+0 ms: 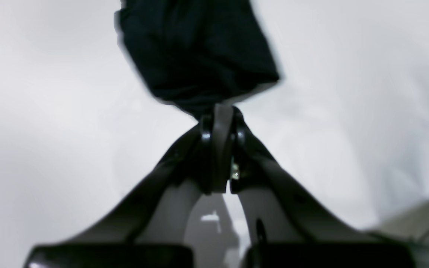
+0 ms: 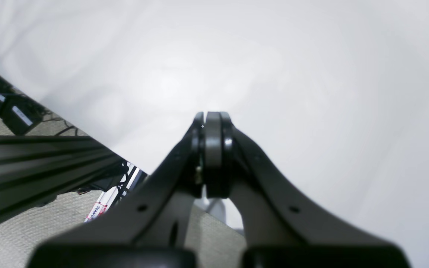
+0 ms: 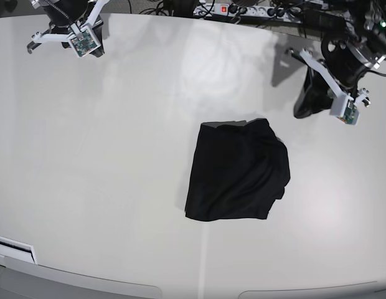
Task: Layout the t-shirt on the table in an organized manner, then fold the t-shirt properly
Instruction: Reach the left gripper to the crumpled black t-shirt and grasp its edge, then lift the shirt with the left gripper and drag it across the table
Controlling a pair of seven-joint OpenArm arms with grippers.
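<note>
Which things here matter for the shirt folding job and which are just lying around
For the job: the t-shirt, the table, the left pincer, the right pincer.

Lying about: the power strip and cables beyond the table's far edge.

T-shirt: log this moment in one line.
t-shirt rumpled on table | left gripper shut, clear of it | right gripper shut, empty

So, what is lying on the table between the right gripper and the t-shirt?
Nothing: in the base view only bare table stretches between the shut right gripper and the t-shirt.
</note>
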